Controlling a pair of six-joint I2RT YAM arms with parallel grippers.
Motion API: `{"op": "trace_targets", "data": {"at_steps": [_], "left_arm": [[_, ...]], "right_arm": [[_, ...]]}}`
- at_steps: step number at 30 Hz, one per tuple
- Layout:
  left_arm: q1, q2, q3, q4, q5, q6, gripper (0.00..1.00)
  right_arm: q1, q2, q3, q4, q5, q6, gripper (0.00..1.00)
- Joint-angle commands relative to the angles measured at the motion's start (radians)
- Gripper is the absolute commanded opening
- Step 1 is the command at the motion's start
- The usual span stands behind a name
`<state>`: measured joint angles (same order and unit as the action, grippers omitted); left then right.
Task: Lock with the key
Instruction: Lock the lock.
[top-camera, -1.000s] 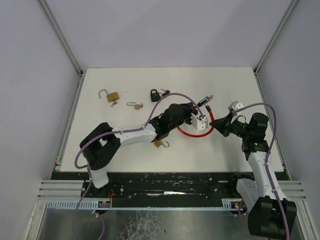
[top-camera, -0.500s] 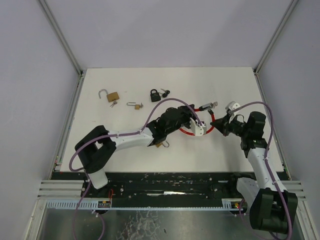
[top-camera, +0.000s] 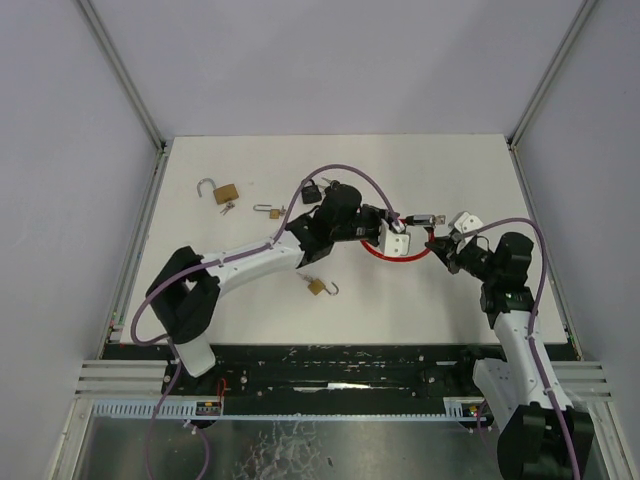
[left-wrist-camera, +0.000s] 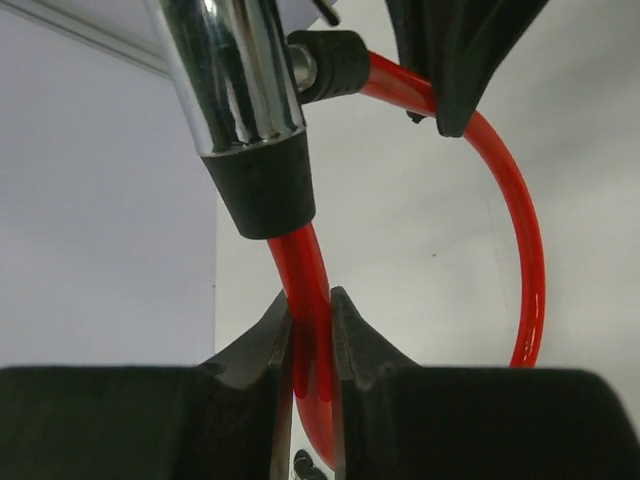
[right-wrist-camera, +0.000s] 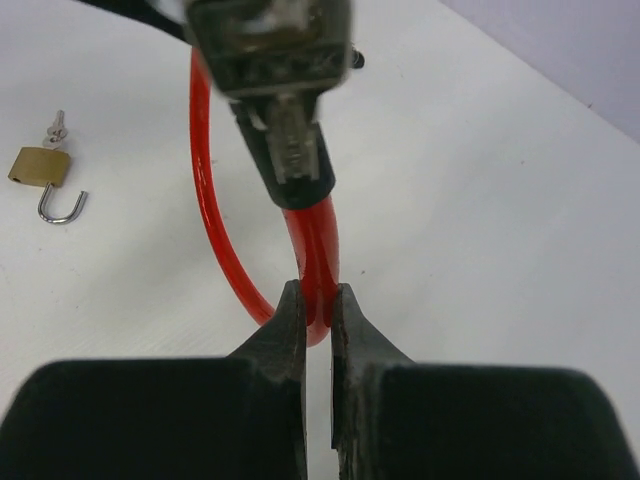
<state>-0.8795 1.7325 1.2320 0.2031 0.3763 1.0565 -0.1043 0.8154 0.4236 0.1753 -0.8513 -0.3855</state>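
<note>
A red cable lock (top-camera: 400, 255) loops above the white table between my two grippers. My left gripper (top-camera: 397, 240) is shut on the red cable (left-wrist-camera: 310, 330) just below its chrome end piece (left-wrist-camera: 235, 80) and black collar. My right gripper (top-camera: 441, 241) is shut on the cable (right-wrist-camera: 318, 265) below the other end, where the blurred lock head (right-wrist-camera: 270, 40) sits. The two ends meet at the lock head (top-camera: 427, 217) in the top view. Whether a key sits in it I cannot tell.
An open brass padlock (top-camera: 222, 192) and a small brass padlock (top-camera: 268, 211) lie at the back left. A black padlock (top-camera: 311, 190) is half hidden behind the left arm. Another small open brass padlock (top-camera: 318, 287) lies near the middle, also in the right wrist view (right-wrist-camera: 42, 170).
The left arm has swung toward the back, uncovering the small brass padlock. The lock head has shifted right and closer to the right gripper. Both grips stay shut.
</note>
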Motion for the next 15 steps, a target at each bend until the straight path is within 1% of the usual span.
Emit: {"op": "trace_targets", "data": {"at_steps": [1,3,7,11,15], "left_arm": [[-0.015,0.071,0.121,-0.275,0.165,-0.090,0.00],[-0.015,0.094,0.170,-0.317,0.122,-0.113,0.00],[-0.019,0.113,0.192,-0.332,0.041,-0.135,0.00],[-0.033,0.130,0.207,-0.364,-0.026,-0.106,0.00],[-0.051,0.145,0.215,-0.370,-0.092,-0.084,0.00]], "right_arm": [[0.018,-0.092,0.015,0.207,-0.048,-0.027,0.00],[0.019,-0.101,0.016,0.206,-0.032,-0.025,0.00],[0.018,-0.100,0.022,0.199,0.005,-0.026,0.00],[0.018,-0.113,0.023,0.224,0.092,0.011,0.00],[0.018,-0.140,0.013,0.245,0.071,0.032,0.00]]}}
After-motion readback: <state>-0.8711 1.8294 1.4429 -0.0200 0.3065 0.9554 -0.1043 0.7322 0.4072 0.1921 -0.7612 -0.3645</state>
